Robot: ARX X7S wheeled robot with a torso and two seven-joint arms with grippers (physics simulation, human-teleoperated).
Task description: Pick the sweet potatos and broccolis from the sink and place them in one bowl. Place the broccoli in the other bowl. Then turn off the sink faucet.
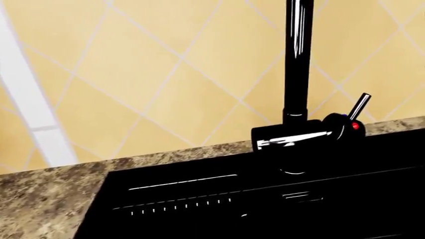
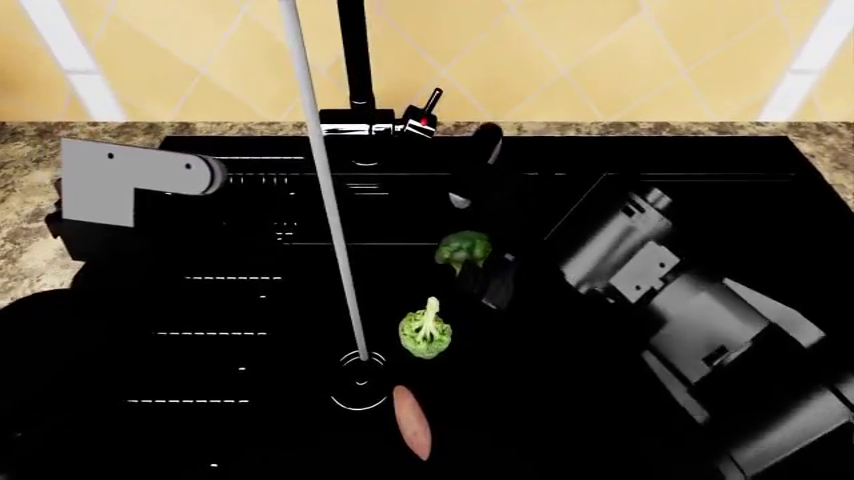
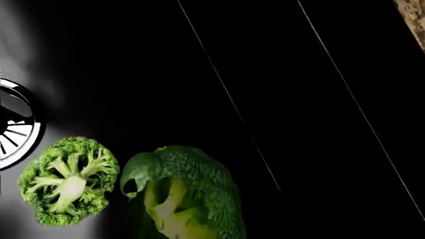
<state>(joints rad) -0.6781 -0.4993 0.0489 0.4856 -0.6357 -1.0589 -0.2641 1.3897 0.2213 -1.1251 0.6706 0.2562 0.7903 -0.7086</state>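
Green broccoli (image 2: 463, 248) lies just beside the right gripper (image 2: 497, 282), jaw state unclear; picking step, next closing on it.

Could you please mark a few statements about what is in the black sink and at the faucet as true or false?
1. A white stream of water runs from the black faucet down to the round drain. True.
2. Three green broccoli heads lie in the black sink. False: two show, one broccoli nearer the faucet, the other broccoli nearer the drain.
3. The orange sweet potato lies in the sink near the drain. True.
4. The sweet potato rests on the speckled stone countertop. False: it lies in the basin.
5. The faucet's lever handle has a red mark at its base. True.
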